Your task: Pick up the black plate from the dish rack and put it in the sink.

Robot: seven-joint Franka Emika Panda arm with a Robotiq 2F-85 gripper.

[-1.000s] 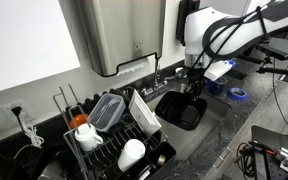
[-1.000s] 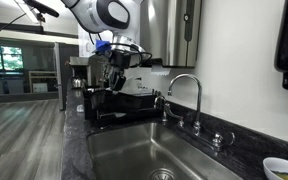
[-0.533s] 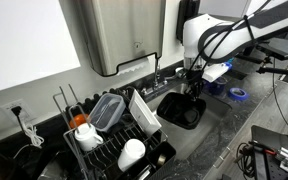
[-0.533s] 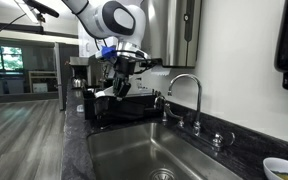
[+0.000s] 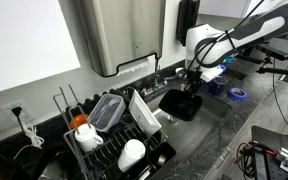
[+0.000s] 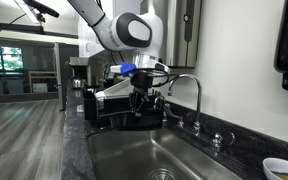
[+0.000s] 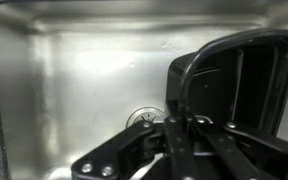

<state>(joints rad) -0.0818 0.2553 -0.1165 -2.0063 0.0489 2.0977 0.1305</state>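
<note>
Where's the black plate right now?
In the wrist view, the black plate hangs from the end effector over the sink, just right of the drain.

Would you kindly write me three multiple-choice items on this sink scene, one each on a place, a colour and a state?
1. Where is the black plate? A on a shelf; B over the sink; C on the floor.
2. What colour is the roll on the counter? A red; B blue; C yellow.
3. The gripper is: A open, empty; B shut on the plate; C out of view.
Answers: 1 B, the wrist view shows the basin beneath it; 2 B, it shows blue; 3 B, its fingers pinch the rim.
</note>
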